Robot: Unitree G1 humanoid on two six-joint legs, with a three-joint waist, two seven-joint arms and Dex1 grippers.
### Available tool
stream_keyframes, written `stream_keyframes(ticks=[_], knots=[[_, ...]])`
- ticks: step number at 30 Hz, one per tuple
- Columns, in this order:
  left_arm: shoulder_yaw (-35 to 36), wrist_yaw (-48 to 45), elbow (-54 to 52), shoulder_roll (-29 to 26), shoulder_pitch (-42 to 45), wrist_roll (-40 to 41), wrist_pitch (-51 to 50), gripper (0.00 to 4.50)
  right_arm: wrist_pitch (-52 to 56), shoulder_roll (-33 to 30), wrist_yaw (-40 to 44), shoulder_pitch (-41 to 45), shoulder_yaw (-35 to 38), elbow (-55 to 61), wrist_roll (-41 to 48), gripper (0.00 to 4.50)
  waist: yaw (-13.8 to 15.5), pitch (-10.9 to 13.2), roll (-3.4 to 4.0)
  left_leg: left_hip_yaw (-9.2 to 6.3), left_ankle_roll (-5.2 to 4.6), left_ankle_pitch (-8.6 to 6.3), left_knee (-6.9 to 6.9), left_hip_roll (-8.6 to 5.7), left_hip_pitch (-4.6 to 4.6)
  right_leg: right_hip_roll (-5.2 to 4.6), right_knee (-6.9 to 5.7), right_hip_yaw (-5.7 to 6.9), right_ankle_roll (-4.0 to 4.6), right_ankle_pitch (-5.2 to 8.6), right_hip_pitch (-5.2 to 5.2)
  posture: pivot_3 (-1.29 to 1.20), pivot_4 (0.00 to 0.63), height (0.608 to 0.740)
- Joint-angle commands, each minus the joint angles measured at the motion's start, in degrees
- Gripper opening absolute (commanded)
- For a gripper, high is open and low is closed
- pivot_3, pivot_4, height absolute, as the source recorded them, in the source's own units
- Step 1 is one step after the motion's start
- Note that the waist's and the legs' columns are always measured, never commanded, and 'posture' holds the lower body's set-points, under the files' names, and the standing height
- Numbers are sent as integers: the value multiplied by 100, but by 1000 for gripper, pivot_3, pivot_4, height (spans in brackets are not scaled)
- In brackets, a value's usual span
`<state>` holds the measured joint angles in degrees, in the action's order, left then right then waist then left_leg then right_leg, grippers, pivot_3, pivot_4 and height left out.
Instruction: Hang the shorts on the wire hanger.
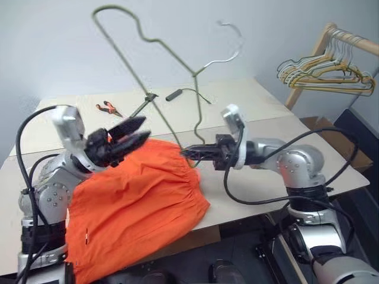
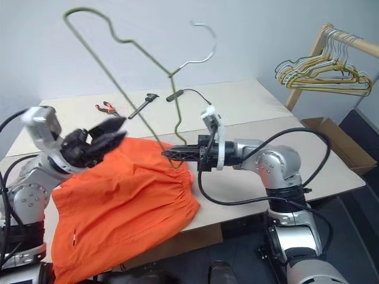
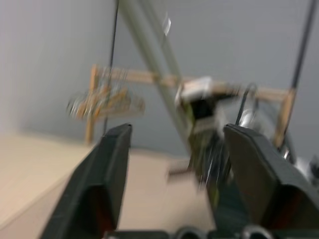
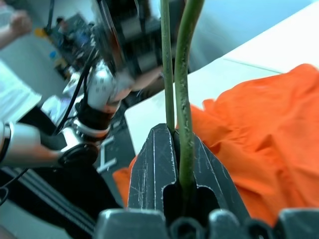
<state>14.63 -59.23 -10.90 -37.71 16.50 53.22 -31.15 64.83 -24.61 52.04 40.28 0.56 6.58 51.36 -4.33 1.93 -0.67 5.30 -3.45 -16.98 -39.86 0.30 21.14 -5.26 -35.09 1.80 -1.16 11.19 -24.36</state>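
The right gripper (image 1: 188,152) reaches in level from the right with its jaws clamped on the lower end of the wire hanger (image 1: 155,41); the right wrist view shows two strands of the olive wire running up out of the pinched fingers (image 4: 155,164). The hanger stands tilted above the tabletop (image 1: 249,100), its bent body leaning up and to the left and its hook (image 1: 232,36) high near the wall. The shorts (image 1: 136,201) lie spread on the near left part of the tabletop, with the gathered waistband just under the right gripper and the far end drooping over the front edge. The left gripper (image 1: 135,131) hovers above the upper left part of the shorts with its jaws wide and nothing between them. Farther back on the tabletop lie orange-handled pliers (image 1: 108,107) and a black cable (image 1: 188,92). A wooden rack (image 1: 323,41) at the right carries a bunch of hangers (image 1: 325,72).
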Motion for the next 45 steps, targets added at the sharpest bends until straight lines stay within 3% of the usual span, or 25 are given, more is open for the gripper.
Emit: stream_keyframes(ticks=[1, 4, 10, 16, 25, 37, 45], knots=[[-1, -193, -70, -262, -264, -395, 131, 4387, 619, -592, -65, -291, 476, 304, 440, 0, 12, 0, 0, 0, 3, -2, 0, 2, 1, 0, 3, 2, 0, 0, 0, -150, 0, 740], [-153, -536, -459, -673, -724, -705, 133, 4481, 1468, -1492, 136, -784, 613, 269, 725, 0, 15, 0, 0, 2, -26, -23, -1, 5, 9, -5, 9, 5, 1, 1, -6, -154, 0, 740], [-887, -765, -800, -1578, -1539, -2457, 1029, 4481, 2507, -2536, 293, -1525, 712, -136, 931, 0, 3, 3, 16, 21, -33, -42, 1, 11, 3, -5, 11, -4, 7, 5, -14, -157, 0, 740], [-878, -996, -866, -1667, -1624, -2458, 1127, 4481, 2613, -3250, 995, -1695, -211, -685, 708, 0, 18, 4, 18, 31, -35, -40, -11, 24, -4, 0, 9, -14, 38, 23, -12, -140, 0, 740], [-863, -983, -1057, -1762, -1780, -2635, 1075, 4481, 1927, -3023, 1570, -999, -1738, -1876, -390, 0, 22, 4, 19, 54, -38, -42, -13, 31, -1, 12, 8, -33, 1, 1, -23, -117, 0, 740], [-690, -759, -1342, -1623, -2076, -2488, 931, 4481, 1626, -2910, 2428, -781, -1902, -1995, -535, 0, 92, 5, 20, 60, -43, -46, -15, 31, 0, 9, 8, -35, -2, -1, -24, -75, 0, 740], [-657, -634, -1419, -1618, -2252, -2570, 958, 4481, 1425, -2790, 3020, -377, -2740, -2186, -1018, 0, 112, 4, 20, 63, -42, -46, -15, 32, -2, 10, 6, -36, -1, -2, -25, -50, 0, 740]])
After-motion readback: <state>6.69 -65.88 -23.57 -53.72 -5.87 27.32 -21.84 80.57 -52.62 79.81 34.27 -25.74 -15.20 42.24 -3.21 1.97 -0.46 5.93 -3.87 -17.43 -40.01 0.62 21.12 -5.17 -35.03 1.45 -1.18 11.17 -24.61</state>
